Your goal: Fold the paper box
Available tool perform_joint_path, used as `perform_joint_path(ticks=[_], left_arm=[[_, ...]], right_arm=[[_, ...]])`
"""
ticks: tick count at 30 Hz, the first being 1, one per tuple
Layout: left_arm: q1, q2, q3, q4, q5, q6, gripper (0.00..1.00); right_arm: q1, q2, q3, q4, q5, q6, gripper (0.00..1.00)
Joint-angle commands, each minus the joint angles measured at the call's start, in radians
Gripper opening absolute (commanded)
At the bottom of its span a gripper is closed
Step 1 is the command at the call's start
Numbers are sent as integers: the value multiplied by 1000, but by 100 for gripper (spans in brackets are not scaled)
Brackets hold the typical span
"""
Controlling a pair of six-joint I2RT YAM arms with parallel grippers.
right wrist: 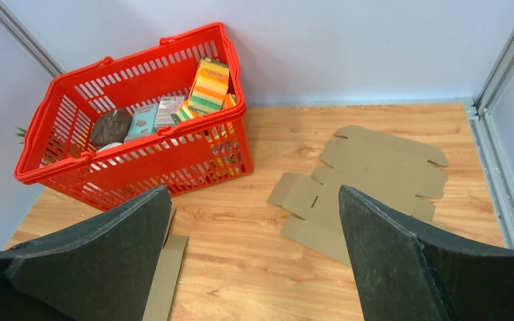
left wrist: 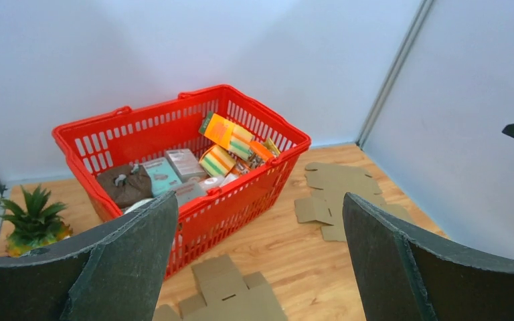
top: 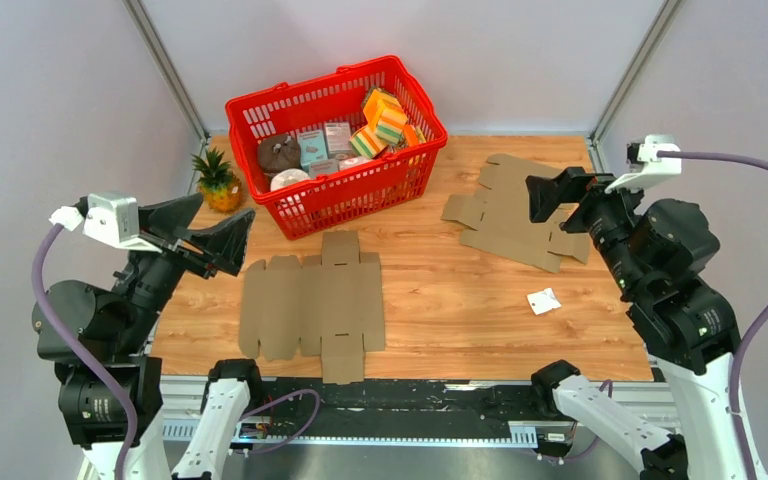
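Observation:
A flat, unfolded brown cardboard box blank [top: 310,305] lies at the front centre-left of the wooden table; its far flaps show in the left wrist view [left wrist: 227,294] and one edge in the right wrist view [right wrist: 164,274]. A second flat blank [top: 515,215] lies at the right rear, also in the left wrist view [left wrist: 338,197] and the right wrist view [right wrist: 375,174]. My left gripper [top: 215,235] is open and empty, raised at the table's left edge, apart from the near blank [left wrist: 258,200]. My right gripper [top: 550,195] is open and empty above the second blank [right wrist: 254,194].
A red plastic basket [top: 360,195] with sponges, small boxes and other items stands at the rear centre. A small toy pineapple [top: 218,182] stands to its left. A small white packet [top: 543,301] lies right of centre. Walls enclose the table on three sides.

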Motion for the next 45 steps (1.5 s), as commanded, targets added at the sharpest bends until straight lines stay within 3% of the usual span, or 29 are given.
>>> perform_joint_path(ticks=[1,7,11,15,19,22,23,27,30,35,45], left_arm=[[7,36,-34,10,73,-9,100],[7,37,-140,42,174,-84,99],[7,67,-224,28,288,-141,93],[6,73,-339,7,376,-153,90],[-32,50,-469,-4,357,-170,89],[-170,33,-592,34,252,-205,86],[-271,31,-624,48,203,-225,84],[-500,-15,-820,108,-17,-303,72],[-577,-94,-915,87,-178,-355,66],[-582,-209,-1018,44,-261,-378,64],[-582,-243,-1077,134,-100,-409,71]], right_arm=[[-3,25,-16,-6,-82,61,100],[-3,82,-152,83,-451,143,100],[-3,140,-295,163,-640,215,100],[19,171,-540,342,-790,369,100],[146,206,-663,486,-667,415,100],[200,263,-711,578,-656,475,100],[218,278,-740,600,-658,488,100],[291,362,-815,738,-659,564,95],[408,405,-881,888,-554,643,93],[593,533,-975,1223,-443,788,82],[683,769,-964,1370,-451,858,68]])
